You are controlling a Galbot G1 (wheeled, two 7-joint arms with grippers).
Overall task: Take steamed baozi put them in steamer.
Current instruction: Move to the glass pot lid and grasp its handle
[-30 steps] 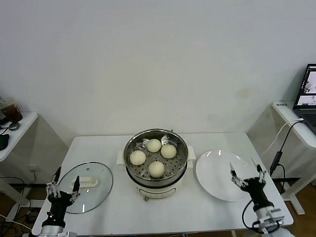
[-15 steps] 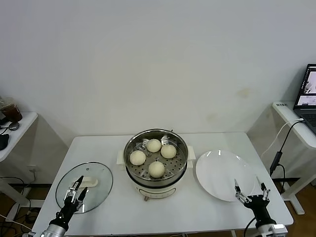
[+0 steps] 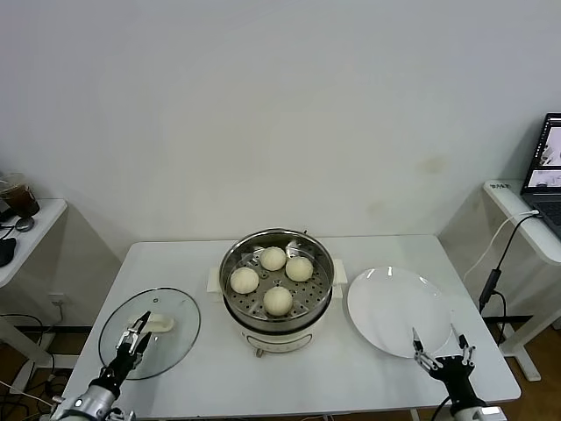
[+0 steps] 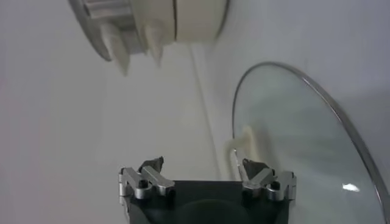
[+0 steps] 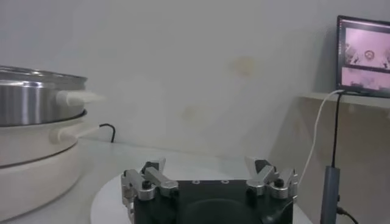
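Observation:
Four cream-white baozi sit on the perforated tray inside the steel steamer (image 3: 230, 263) at the table's middle: one at the back (image 3: 273, 258), one at the right (image 3: 299, 268), one at the left (image 3: 244, 280), one at the front (image 3: 278, 300). My left gripper (image 3: 132, 340) is open and empty, low at the front left over the glass lid (image 3: 175, 340). My right gripper (image 3: 440, 346) is open and empty, low at the front right by the near edge of the white plate (image 3: 394, 307). The steamer also shows in the right wrist view (image 5: 36, 97) and its base in the left wrist view (image 4: 183, 21).
The glass lid with a white handle (image 4: 292, 140) lies flat at the table's front left. The flat white plate holds nothing. A side table with a laptop (image 3: 545, 162) and a hanging cable stands at the right; another small table (image 3: 26, 232) stands at the left.
Both grippers have sunk lower toward the front edge of the view, empty. The left one also shifted right over the lid. The baozi, steamer, lid and plate have not moved.

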